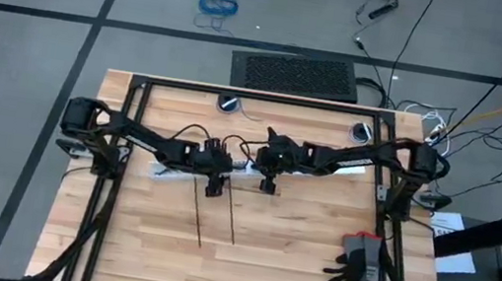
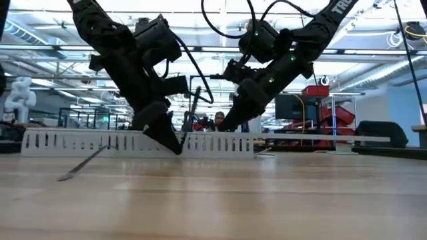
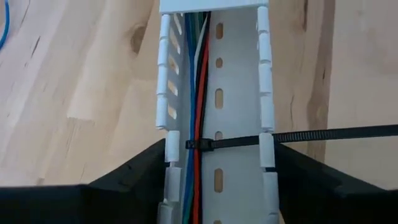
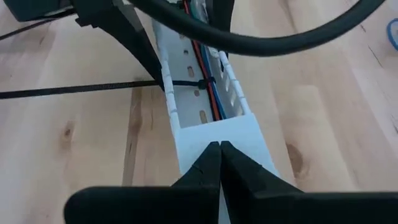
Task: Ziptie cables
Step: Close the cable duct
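A white slotted duct (image 3: pixel 239 93) lies on the table and holds a bundle of coloured cables (image 3: pixel 196 74). A dark ziptie (image 3: pixel 200 144) is looped around the bundle. Its tail (image 4: pixel 62 91) runs out through a slot and across the wood (image 1: pixel 197 214). A second ziptie (image 1: pixel 231 215) lies beside it. My left gripper (image 3: pixel 217 186) is open, one finger on each outer side of the duct, just short of the loop. My right gripper (image 4: pixel 219 152) is shut at the duct's covered end (image 4: pixel 217 132), facing the left one. My left gripper straddles the duct with its fingers (image 3: pixel 140 174) close against the two slotted walls; I cannot tell whether they touch. My right gripper has its shut fingertips (image 4: pixel 211 163) at the duct's covered end, coming slanting down from the table's right. I cannot tell whether they touch it or pinch anything.
A pair of dark work gloves (image 1: pixel 359 268) lies near the table's front right. Two round holes (image 1: pixel 228 103) sit by the far edge. The black frame rails (image 1: pixel 258 96) border the table. Bare wood lies in front of the zipties.
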